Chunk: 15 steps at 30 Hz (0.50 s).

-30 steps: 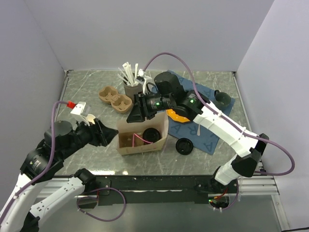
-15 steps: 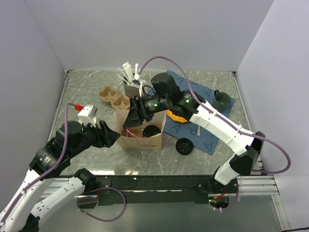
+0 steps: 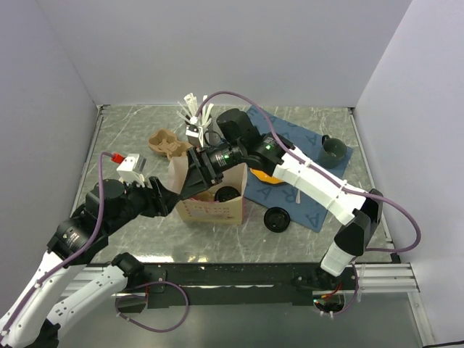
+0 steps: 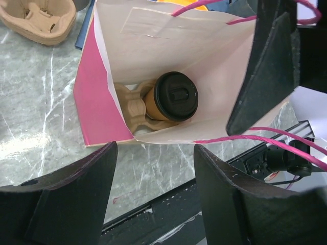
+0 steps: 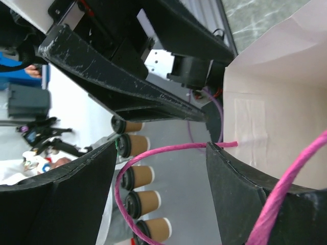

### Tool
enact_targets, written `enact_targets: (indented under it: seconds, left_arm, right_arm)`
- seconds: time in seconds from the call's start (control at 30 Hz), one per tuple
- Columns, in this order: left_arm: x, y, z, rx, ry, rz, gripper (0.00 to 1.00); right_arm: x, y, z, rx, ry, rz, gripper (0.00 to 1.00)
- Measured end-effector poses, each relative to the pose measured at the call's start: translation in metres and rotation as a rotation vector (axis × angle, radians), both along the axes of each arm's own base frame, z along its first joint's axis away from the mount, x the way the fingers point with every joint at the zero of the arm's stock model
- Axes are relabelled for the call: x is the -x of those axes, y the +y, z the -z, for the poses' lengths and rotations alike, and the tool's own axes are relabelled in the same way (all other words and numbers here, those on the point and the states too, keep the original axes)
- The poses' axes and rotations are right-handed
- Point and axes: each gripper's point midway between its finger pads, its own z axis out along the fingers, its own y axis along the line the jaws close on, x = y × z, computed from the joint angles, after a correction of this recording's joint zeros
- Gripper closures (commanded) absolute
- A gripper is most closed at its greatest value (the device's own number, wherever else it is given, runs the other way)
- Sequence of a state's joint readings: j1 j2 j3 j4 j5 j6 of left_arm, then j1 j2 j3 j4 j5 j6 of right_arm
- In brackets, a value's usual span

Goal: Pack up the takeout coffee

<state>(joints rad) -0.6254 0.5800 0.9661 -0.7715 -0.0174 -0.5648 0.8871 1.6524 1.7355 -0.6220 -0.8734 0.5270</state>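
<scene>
The takeout coffee (image 4: pixel 176 97), a brown cup with a black sip lid, stands in a pulp carrier (image 4: pixel 130 109) inside the open paper bag (image 4: pixel 168 35). From above, its lid (image 3: pixel 227 194) shows through the bag's (image 3: pixel 214 210) mouth. My right gripper (image 3: pixel 194 177) hovers at the bag's upper left rim; its jaws are open (image 5: pixel 158 189), with the pink handle loop (image 5: pixel 120 178) passing loosely between them. My left gripper (image 3: pixel 168 197) is just left of the bag, open (image 4: pixel 153 204) and holding nothing.
A second pulp carrier (image 3: pixel 165 142) lies behind the bag. A pot of white stirrers (image 3: pixel 196 116) stands there too; a blue cloth (image 3: pixel 304 181) with a dark cup (image 3: pixel 332 148), and a loose black lid (image 3: pixel 276 218) sit to the right. Several lidded cups (image 5: pixel 143 173) show beyond the table.
My right gripper has swung left across the bag's mouth and opened, letting the pink handle go slack. My left gripper has lowered slightly at the bag's side.
</scene>
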Motion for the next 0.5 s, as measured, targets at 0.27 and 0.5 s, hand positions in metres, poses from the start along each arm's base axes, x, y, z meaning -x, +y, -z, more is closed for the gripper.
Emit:
enact_targets:
  seconds: [0.27, 0.5]
  left_arm:
    - [-0.002, 0.000, 0.006, -0.010, 0.008, -0.007, 0.33]
    - [-0.002, 0.001, 0.011, -0.018, 0.017, -0.006, 0.32]
  right_arm:
    - [0.001, -0.008, -0.002, 0.001, 0.053, -0.019, 0.20]
    - [0.010, -0.016, -0.002, 0.013, 0.101, -0.064, 0.20]
